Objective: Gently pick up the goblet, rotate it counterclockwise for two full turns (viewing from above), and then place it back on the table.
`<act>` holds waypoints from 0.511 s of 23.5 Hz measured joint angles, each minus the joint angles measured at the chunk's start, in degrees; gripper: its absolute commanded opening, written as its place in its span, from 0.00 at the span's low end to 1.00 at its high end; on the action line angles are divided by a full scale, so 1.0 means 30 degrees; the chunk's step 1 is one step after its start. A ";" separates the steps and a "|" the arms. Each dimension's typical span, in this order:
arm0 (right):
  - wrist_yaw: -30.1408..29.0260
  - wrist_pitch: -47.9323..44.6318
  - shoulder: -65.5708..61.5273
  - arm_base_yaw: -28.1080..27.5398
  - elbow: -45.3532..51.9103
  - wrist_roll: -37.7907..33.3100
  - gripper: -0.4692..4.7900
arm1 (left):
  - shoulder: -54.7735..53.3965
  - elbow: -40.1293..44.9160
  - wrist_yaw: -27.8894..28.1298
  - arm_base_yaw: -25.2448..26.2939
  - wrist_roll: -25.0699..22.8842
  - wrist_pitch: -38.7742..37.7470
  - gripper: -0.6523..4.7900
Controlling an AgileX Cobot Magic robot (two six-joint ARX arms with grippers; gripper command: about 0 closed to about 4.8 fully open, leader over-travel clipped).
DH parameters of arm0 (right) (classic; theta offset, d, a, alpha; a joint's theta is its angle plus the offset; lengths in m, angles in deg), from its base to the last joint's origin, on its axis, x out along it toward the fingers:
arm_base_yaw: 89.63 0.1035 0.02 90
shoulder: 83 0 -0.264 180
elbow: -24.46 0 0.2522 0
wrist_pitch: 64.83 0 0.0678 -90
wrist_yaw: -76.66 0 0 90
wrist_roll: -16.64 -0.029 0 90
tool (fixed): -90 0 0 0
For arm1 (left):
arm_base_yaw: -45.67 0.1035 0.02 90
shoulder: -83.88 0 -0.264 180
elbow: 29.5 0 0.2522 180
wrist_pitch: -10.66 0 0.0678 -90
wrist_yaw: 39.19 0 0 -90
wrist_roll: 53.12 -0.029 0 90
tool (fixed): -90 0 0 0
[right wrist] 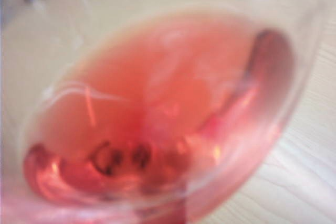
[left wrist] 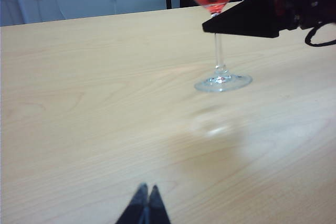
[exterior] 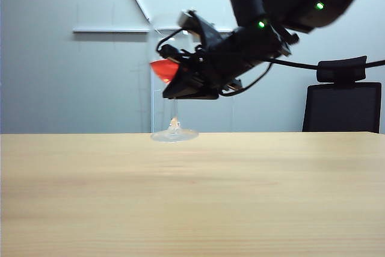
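Exterior view: the tall clear goblet (exterior: 174, 97), with its rounded bowl, thin long stem and round flat foot, is hanging just above the far edge of the wide pale wood-grain table (exterior: 192, 197); the foot is looking clear of the wood, though the gap is hard to judge here.
Right gripper: the black right gripper (exterior: 180, 85) is reaching in from the right and clamping the glass near the top of the stem, under the bowl, its jaws drawn nearly together.
Left wrist view: the goblet's foot (left wrist: 223, 82) is floating over a faint blurred shadow on the tabletop, which is suggesting it is lifted.
Left gripper: the dark left gripper (left wrist: 145, 203) is hovering above the table, well apart from the glass, its tips pressed together and holding nothing.
Right wrist view: the bowl (right wrist: 157, 124) is filling the frame, blurred, with red liquid tilting up one wall.
Handling: thin glass is likely behaving as stiff, slick and fragile; the liquid is making it top-heavy and apt to slosh.
Where to hold: the stem just under the bowl is seeming the soundest place, with light pressure.
Risk: quick turning is probably slopping the red liquid or letting the stem slip.
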 measured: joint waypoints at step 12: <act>-0.4262 0.0612 0.0364 0.0947 0.0168 0.7023 0.08 | 0.0007 0.0000 0.0000 0.0000 0.0000 0.0000 0.11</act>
